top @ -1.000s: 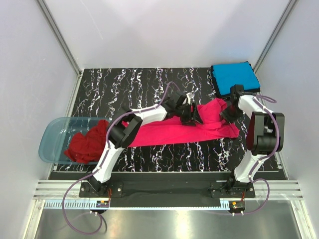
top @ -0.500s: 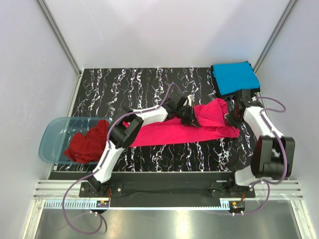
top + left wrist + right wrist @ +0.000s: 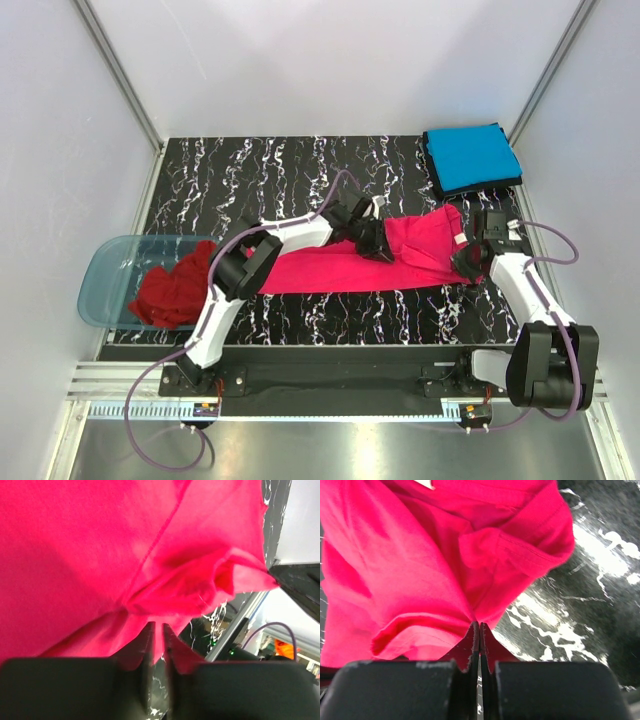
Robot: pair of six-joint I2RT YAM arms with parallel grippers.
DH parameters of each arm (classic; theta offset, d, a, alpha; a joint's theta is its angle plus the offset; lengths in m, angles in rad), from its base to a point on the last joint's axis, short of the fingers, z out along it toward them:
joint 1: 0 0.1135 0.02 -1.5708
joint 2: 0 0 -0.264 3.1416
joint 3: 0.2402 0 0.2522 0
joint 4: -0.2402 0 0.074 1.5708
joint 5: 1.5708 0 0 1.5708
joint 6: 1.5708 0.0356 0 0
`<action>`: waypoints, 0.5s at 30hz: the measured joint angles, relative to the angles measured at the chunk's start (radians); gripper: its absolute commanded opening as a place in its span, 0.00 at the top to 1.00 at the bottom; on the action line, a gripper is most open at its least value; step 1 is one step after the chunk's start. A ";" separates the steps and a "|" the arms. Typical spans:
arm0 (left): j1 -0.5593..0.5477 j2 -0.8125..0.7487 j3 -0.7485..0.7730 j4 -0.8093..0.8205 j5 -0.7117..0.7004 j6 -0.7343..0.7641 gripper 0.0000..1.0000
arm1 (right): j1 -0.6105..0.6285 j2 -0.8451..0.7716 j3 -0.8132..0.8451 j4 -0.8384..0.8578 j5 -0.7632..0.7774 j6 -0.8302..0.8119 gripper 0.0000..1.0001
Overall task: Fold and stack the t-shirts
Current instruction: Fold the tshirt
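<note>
Table (image 3: 250,170): ahead of both arm bases.
Tub (image 3: 100,280): at the table's left edge, partly overhanging it.
Bunched shirt (image 3: 175,290): in the tub's right end, spilling over its rim.
Spread shirt (image 3: 330,270): flat across the table's middle, running left to right.
Folded shirt (image 3: 470,157): far right corner, behind the spread shirt and apart from it.
Left gripper (image 3: 372,243): over the spread shirt, right of centre, slightly open.
Right gripper (image 3: 466,262): at the spread shirt's right end, pinching cloth.
</note>
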 measured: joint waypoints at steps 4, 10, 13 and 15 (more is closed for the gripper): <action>0.000 -0.053 -0.007 -0.025 -0.025 -0.001 0.59 | 0.000 0.000 -0.021 0.065 -0.018 0.008 1.00; 0.000 -0.130 -0.003 -0.025 -0.057 -0.026 0.53 | 0.005 -0.043 -0.116 0.177 -0.044 0.078 1.00; 0.000 -0.132 0.007 -0.026 -0.064 -0.036 0.53 | 0.011 -0.114 -0.179 0.213 -0.044 0.133 1.00; 0.000 -0.129 0.007 -0.029 -0.065 -0.039 0.52 | 0.016 -0.159 -0.210 0.227 -0.043 0.163 1.00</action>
